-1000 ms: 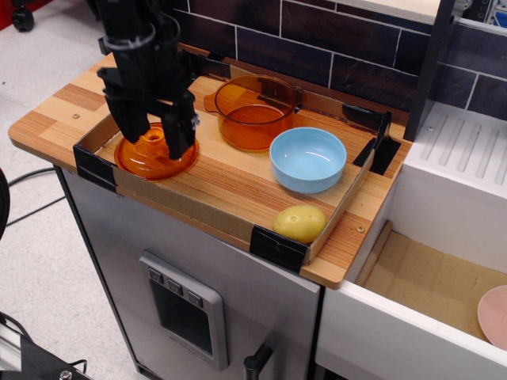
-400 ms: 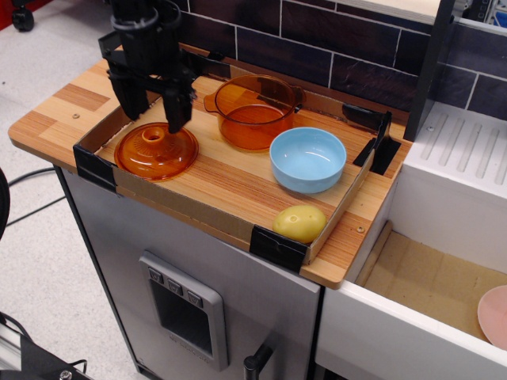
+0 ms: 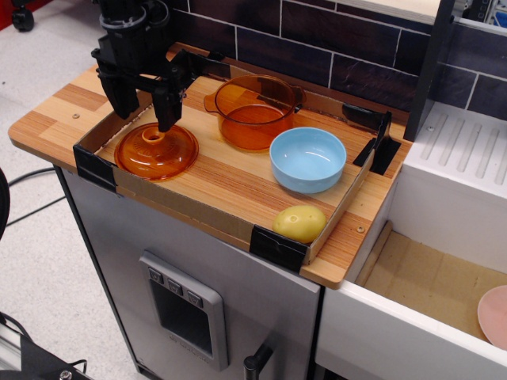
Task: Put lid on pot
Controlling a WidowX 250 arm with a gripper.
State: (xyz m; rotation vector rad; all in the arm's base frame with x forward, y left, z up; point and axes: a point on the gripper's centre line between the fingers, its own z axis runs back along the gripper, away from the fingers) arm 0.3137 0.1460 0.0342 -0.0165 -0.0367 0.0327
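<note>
Amber glass lid (image 3: 156, 150) is seated knob-up on the worktop (image 3: 230, 186), left of the uncovered pot (image 3: 255, 111). The claw (image 3: 145, 112) is held spread and empty above the knob, so a descent is judged necessary.

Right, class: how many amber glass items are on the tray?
2. The lid lies at the tray's left end, below the open gripper. The pot stands at the back, behind the blue bowl. None seem hidden.
</note>
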